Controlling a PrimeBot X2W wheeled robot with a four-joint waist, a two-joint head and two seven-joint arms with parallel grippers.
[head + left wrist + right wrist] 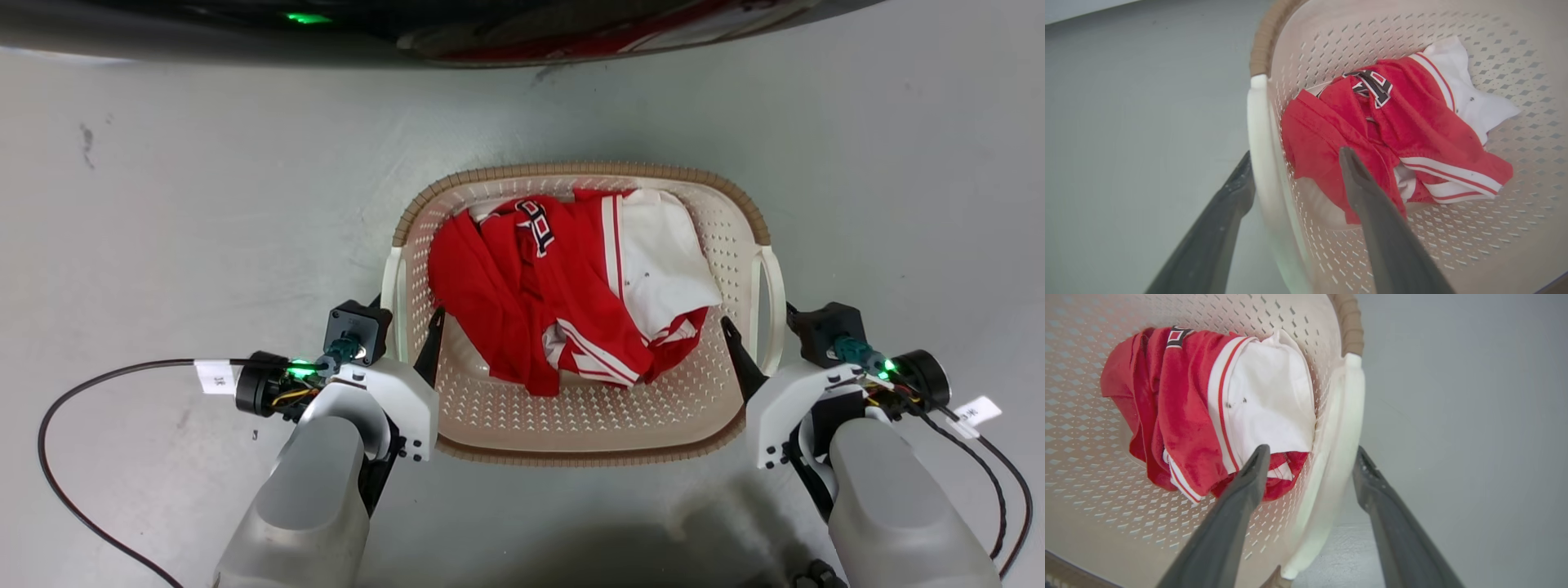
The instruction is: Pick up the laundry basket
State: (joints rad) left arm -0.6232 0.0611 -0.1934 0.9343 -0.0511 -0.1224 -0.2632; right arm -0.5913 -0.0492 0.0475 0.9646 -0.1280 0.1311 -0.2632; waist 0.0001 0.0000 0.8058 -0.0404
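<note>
while astride basket (588, 454) handles (393, 286), claws (1296, 155) (1311, 450) spread

We see the laundry basket (718, 245) in cream-white plastic, its walls and bottom patterned with rows of small diamond-shaped holes, its rim (571, 170) a ribbed tan-brown weave look, its side handle (771, 286) plain white. In it we see a bright red garment (506, 302) with white bands lined in red and a black-and-white emblem, and a plain white cloth (665, 261). The floor (204, 204) is pale grey with faint dark scuffs. Our left gripper (1295, 152) and right gripper (1310, 448) have dark grey fingers; our forearm (310, 506) is light grey, with a green light (298, 371) glowing near it
</note>
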